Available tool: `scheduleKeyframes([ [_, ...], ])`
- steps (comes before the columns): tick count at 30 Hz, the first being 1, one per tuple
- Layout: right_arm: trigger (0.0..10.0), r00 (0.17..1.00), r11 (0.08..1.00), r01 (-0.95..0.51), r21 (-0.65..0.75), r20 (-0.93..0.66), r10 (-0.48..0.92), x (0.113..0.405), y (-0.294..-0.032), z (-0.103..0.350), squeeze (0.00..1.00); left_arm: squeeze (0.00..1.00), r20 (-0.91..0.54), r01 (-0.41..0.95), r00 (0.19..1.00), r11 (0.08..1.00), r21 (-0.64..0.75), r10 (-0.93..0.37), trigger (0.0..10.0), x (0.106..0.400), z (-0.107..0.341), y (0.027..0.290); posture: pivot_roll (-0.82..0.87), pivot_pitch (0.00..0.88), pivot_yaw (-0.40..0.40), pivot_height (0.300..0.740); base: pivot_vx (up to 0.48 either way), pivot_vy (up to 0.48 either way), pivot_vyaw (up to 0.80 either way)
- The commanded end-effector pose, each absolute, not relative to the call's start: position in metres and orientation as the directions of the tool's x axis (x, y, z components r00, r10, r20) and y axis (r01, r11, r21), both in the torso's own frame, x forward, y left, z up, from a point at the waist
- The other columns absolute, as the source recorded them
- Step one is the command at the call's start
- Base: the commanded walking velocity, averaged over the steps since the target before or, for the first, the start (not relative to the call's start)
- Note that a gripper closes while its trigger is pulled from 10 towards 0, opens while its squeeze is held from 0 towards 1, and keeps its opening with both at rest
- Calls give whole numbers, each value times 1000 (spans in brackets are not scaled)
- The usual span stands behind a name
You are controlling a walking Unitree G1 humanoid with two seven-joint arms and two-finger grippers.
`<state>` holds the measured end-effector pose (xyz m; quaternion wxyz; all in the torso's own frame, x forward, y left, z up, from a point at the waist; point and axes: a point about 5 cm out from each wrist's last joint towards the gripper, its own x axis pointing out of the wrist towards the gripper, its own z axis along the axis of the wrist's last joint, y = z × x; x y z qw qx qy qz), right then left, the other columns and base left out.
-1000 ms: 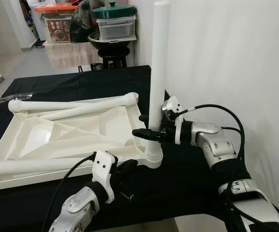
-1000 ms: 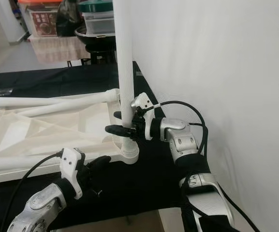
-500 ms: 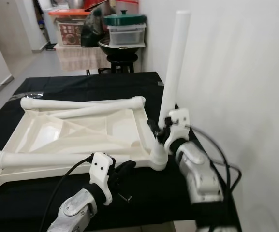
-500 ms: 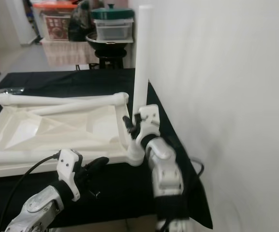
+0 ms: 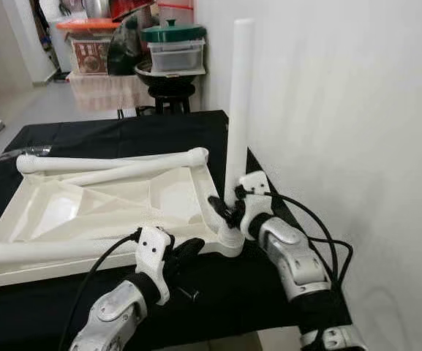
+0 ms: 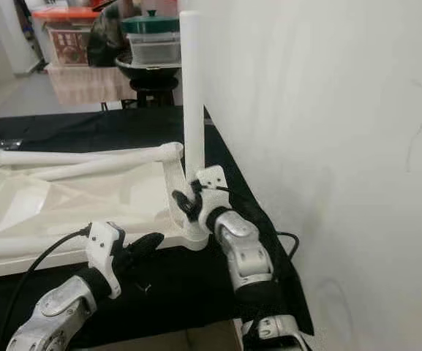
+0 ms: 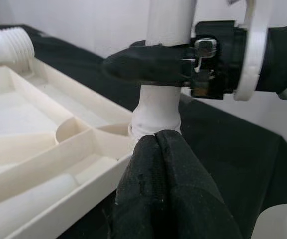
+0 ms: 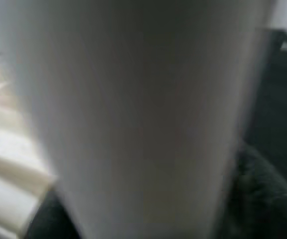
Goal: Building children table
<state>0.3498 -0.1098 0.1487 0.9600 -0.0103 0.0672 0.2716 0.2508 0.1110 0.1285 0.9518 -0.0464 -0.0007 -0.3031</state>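
Note:
A white children's tabletop (image 5: 86, 205) lies upside down on the black cloth. One white leg (image 5: 238, 102) stands upright in its near right corner socket (image 5: 231, 238). My right gripper (image 5: 221, 208) is shut on this leg just above the socket; the left wrist view shows one of its black fingers (image 7: 143, 62) across the leg (image 7: 165, 20). The right wrist view looks at the blurred leg (image 8: 143, 119) up close. My left gripper (image 5: 190, 250) is shut, holding nothing, its fingertips (image 7: 155, 149) at the tabletop's front edge beside the socket.
Two loose legs (image 5: 108, 161) lie along the far edge, another (image 5: 50, 251) along the near edge. A white wall (image 5: 342, 146) stands close on the right. A small shiny piece is part of my left gripper. A stool with a lidded pot (image 5: 172, 44) stands behind.
My right wrist has swung round the upright leg from its right side to its near side, still gripping it low down. The left gripper has stayed by the corner. The camera shifted.

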Motion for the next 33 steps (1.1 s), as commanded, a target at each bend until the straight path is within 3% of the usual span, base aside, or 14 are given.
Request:
scheduleKeyframes([
  [1,10000,795,798,-603,7,-88,601,353,-110,162,769,0,16,575,817,814,-83,-576,10000,252,127,113,48,0,-25,740,0,0,0],
  [2,10000,740,742,-671,-11,-84,668,353,-111,165,0,0,16,577,816,813,-85,-578,10000,252,127,112,48,0,-28,740,0,0,0],
  [6,10000,486,486,-873,-34,-117,866,349,-112,164,0,0,17,578,815,812,-86,-579,10000,252,127,110,63,0,-37,740,0,0,0],
  [15,10000,380,385,-923,-2,-159,911,357,-112,165,0,0,15,564,825,823,-60,-565,10000,250,127,109,88,2,-49,740,0,0,0],
  [16,3451,369,377,-926,12,-171,914,361,-116,166,0,0,11,553,833,832,-31,-553,10000,246,127,110,93,4,-50,740,0,0,0],
  [17,0,374,382,-924,18,-175,911,363,-119,166,0,0,7,548,837,836,-17,-548,10000,244,126,110,95,4,-49,740,0,0,0],
  [27,0,374,386,-922,40,-169,912,357,-142,155,0,0,13,537,841,837,102,-541,10000,236,130,111,82,8,-34,740,0,0,0],
  [33,0,548,559,-828,-41,-269,792,349,-158,132,0,0,27,537,840,837,102,-542,10000,235,131,112,76,19,-32,740,0,0,0],
])
